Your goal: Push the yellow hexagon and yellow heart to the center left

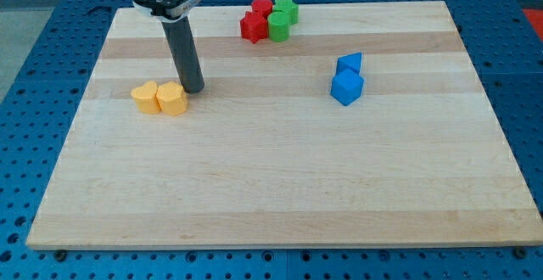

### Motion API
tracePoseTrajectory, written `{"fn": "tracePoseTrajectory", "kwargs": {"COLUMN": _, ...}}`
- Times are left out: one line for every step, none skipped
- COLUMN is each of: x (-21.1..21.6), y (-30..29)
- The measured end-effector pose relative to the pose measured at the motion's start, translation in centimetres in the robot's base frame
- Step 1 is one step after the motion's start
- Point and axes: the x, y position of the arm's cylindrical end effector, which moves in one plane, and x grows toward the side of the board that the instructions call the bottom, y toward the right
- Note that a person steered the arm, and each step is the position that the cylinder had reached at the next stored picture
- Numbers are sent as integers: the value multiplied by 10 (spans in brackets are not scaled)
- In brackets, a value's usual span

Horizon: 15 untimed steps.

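The yellow heart (146, 98) and the yellow hexagon (171, 98) sit side by side, touching, at the view's left of the wooden board (280, 178), a little above mid-height. The heart is on the left, the hexagon on the right. My tip (193, 88) rests on the board just to the upper right of the hexagon, close to or touching its edge. The dark rod rises from there to the arm's mount at the view's top.
A red star, red round block (254, 21) and two green blocks (282, 19) cluster at the view's top centre. Two blue blocks (347, 80) sit right of centre, one above the other. Blue perforated table surrounds the board.
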Motion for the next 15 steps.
{"fn": "tracePoseTrajectory", "kwargs": {"x": 2, "y": 3}}
{"fn": "tracePoseTrajectory", "kwargs": {"x": 2, "y": 7}}
{"fn": "tracePoseTrajectory", "kwargs": {"x": 5, "y": 8}}
{"fn": "tracePoseTrajectory", "kwargs": {"x": 21, "y": 21}}
{"fn": "tracePoseTrajectory", "kwargs": {"x": 29, "y": 30}}
{"fn": "tracePoseTrajectory", "kwargs": {"x": 29, "y": 8}}
{"fn": "tracePoseTrajectory", "kwargs": {"x": 29, "y": -17}}
{"fn": "tracePoseTrajectory", "kwargs": {"x": 29, "y": -31}}
{"fn": "tracePoseTrajectory", "kwargs": {"x": 29, "y": -31}}
{"fn": "tracePoseTrajectory", "kwargs": {"x": 28, "y": -33}}
{"fn": "tracePoseTrajectory", "kwargs": {"x": 28, "y": -37}}
{"fn": "tracePoseTrajectory", "kwargs": {"x": 28, "y": -43}}
{"fn": "tracePoseTrajectory", "kwargs": {"x": 27, "y": -51}}
{"fn": "tracePoseTrajectory", "kwargs": {"x": 28, "y": -51}}
{"fn": "tracePoseTrajectory", "kwargs": {"x": 40, "y": -2}}
